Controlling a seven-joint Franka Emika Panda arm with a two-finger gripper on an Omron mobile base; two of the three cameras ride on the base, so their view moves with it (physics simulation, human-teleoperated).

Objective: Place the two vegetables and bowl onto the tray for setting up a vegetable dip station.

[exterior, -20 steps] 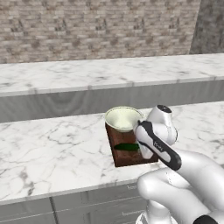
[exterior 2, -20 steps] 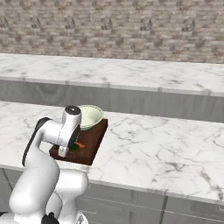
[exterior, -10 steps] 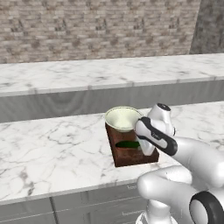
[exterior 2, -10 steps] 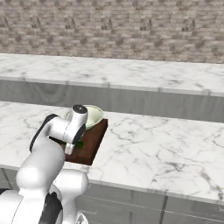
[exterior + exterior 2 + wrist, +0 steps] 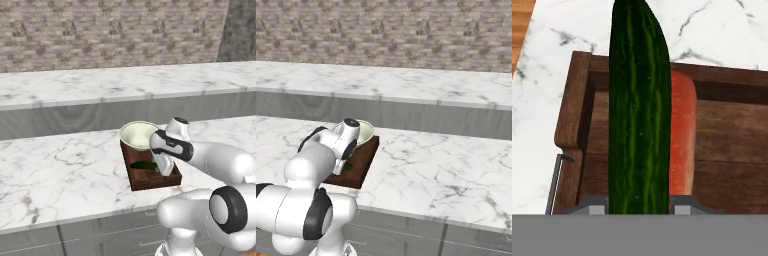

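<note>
The dark brown wooden tray (image 5: 150, 182) lies on the front counter, with the pale cream-green bowl (image 5: 137, 134) at its far end. My gripper (image 5: 164, 169) reaches down over the tray's right side and is shut on the dark green cucumber (image 5: 143, 165), which lies low over the tray floor. In the hand view the cucumber (image 5: 639, 110) runs straight up from between my gripper (image 5: 639, 205) fingertips. The orange-red carrot (image 5: 683, 135) lies on the tray (image 5: 574, 125) floor just beside and under it. From the right base view the bowl (image 5: 363, 131) and tray (image 5: 363, 160) show behind my arm.
White marble counter (image 5: 55, 175) stretches to both sides of the tray. A raised marble ledge (image 5: 100, 87) and a brick wall stand behind it. The counter's front edge is close below the tray. A small metal handle (image 5: 554, 182) sits at the tray's near end.
The arm's elbow has come up higher and the hand has turned over the tray's right side. The cucumber has stayed in the grip, low over the tray.
</note>
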